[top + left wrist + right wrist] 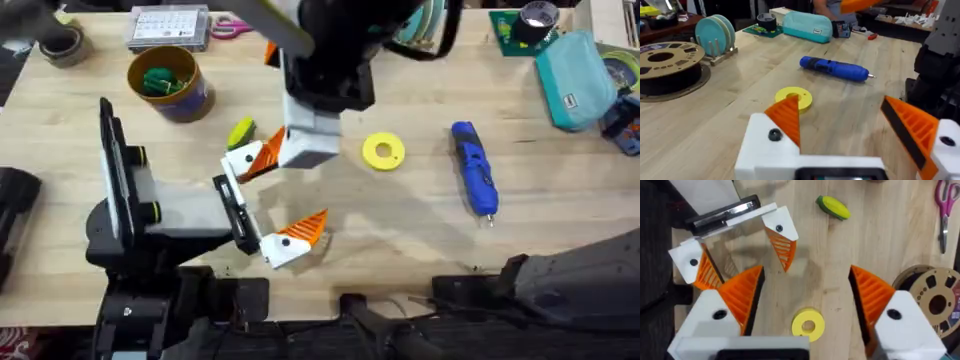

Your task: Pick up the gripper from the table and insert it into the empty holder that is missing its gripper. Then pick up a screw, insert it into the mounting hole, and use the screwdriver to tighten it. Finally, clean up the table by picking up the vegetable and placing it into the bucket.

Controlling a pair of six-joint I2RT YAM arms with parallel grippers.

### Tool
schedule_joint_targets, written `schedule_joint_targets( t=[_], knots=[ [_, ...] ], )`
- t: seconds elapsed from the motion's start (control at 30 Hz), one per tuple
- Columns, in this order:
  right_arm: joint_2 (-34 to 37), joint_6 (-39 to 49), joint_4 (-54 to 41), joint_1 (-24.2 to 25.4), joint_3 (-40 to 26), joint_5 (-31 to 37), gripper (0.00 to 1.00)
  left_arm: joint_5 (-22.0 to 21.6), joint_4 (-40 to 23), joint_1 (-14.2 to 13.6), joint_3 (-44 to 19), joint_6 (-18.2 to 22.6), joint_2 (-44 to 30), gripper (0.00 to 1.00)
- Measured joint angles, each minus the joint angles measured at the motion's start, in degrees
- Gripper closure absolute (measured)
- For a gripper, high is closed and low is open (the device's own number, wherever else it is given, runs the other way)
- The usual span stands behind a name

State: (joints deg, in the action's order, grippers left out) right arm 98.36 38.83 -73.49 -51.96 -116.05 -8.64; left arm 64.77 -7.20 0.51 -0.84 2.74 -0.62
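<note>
My left gripper (285, 190) is held well above the table (420, 240) and is open; both of its white jaw blocks carry orange ribbed tips (782, 245). My right gripper (807, 295) hangs open above it with nothing between its fingers, and its dark arm (330, 50) rises close under the overhead camera. The yellow-green vegetable (240, 132) lies just beyond the left gripper's far finger. The bucket (170, 85), holding dark green pieces, stands at the back left. The blue screwdriver (473, 165) lies on the right, bit toward the front. A loose gripper piece, an empty holder and a screw are out of view.
A flat yellow ring (383, 151) lies between the grippers and the screwdriver. A teal pouch (575, 75), tape roll (537, 18), scissors (945, 205) and a filament spool (935, 295) sit along the far edge. Bare wood lies in front of the screwdriver.
</note>
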Motion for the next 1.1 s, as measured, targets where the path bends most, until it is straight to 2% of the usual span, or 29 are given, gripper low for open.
schedule_joint_targets(
  t=[0.17, 0.3, 0.43, 0.73, 0.9, 1.1],
  knots=[
    [-2.62, -0.05, 0.89, 0.63, 1.93, -0.02, 0.004, 0.0, 0.0, 0.0, 0.0, 0.01, -0.02, 0.015],
    [-7.91, 0.57, 4.19, 2.58, 9.52, -1.76, 0.004, 0.0, 0.0, 0.0, 0.0, 0.0, 0.0, 0.015],
    [-13.95, 2.89, 8.7, 7.24, 19.82, -6.83, 0.004, 0.0, 0.0, 0.0, 0.0, 0.02, 0.0, 0.015],
    [-21.9, 15.23, 8.82, 19.39, 36.33, -15.09, 0.004, 0.0, 0.0, 0.0, 0.0, 0.02, 0.0, 0.015],
    [-21.85, 21.58, 9.08, 20.81, 39.28, -15.92, 0.004, 0.0, 0.0, 0.0, 0.0, 0.02, 0.0, 0.016],
    [-21.75, 23.99, 10.38, 20.81, 39.32, -16.37, 0.004, 0.0, 0.0, 0.0, 0.0, 0.02, 0.0, 0.015]
  ],
)
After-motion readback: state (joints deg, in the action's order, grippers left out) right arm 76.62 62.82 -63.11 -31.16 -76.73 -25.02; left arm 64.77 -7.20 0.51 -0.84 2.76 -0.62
